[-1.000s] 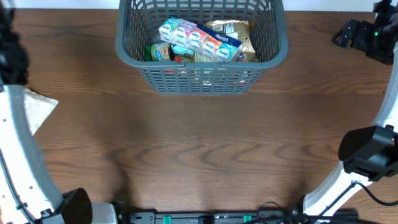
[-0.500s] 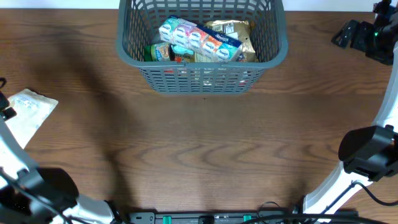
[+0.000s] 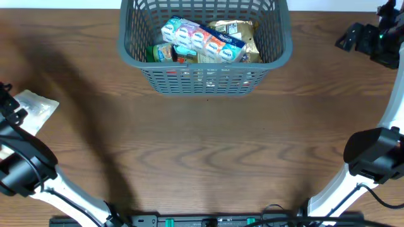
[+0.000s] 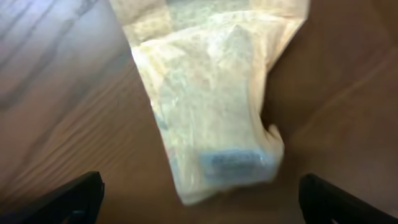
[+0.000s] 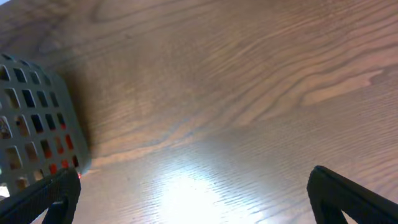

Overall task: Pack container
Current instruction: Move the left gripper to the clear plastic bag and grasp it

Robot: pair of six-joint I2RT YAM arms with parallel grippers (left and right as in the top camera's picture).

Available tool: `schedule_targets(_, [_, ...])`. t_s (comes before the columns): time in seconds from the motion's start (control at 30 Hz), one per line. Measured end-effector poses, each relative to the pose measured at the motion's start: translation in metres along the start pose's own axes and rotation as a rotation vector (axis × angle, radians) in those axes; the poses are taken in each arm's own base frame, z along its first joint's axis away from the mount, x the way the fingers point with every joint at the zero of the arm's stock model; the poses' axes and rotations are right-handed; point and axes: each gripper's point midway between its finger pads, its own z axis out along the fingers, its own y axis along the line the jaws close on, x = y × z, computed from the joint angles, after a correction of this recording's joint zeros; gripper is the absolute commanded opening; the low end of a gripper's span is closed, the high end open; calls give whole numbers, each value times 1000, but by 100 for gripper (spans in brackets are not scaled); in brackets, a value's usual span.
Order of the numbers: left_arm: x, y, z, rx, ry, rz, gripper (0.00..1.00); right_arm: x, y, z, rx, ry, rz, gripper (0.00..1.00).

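Note:
The grey-blue slotted container (image 3: 278, 53) stands at the back centre and holds a colourful multipack (image 3: 202, 36), a golden pouch (image 3: 237, 31) and a green item (image 3: 158, 53). A pale clear plastic packet (image 3: 35, 108) lies on the table at the far left. It takes up the middle of the left wrist view (image 4: 211, 106). My left gripper (image 3: 11, 106) is open and empty just at the packet's near end (image 4: 199, 202). My right gripper (image 3: 353, 36) is open and empty at the back right, above bare table (image 5: 199, 199), with the container's corner (image 5: 31, 118) to its left.
The wooden table (image 3: 208, 151) spreads in front of the container. My left arm's base (image 3: 137, 221) sits at the front left and my right arm's base (image 3: 372, 154) at the front right.
My left arm has swung down and its gripper now sits at the packet's left edge. The packet, the container and the right arm have barely moved.

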Motion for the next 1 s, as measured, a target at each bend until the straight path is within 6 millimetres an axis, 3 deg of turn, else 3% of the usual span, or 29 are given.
schedule_targets(0.27, [-2, -6, 54, -56, 12, -28, 98, 2, 0, 0, 0, 9, 1, 99])
schedule_targets(0.43, [-6, -11, 78, -59, 28, -55, 98, 6, 0, 0, 1, 23, 3, 99])
schedule_targets(0.63, [-9, -18, 98, -49, 34, -75, 98, 12, -1, 0, 2, 50, 7, 99])
schedule_targets(0.83, [-4, -11, 117, -88, 41, -68, 99, 13, -1, 0, 3, 53, 7, 99])
schedule_targets(1.0, [0, -5, 119, -116, 60, -54, 94, 16, -1, -1, 3, 67, 9, 99])
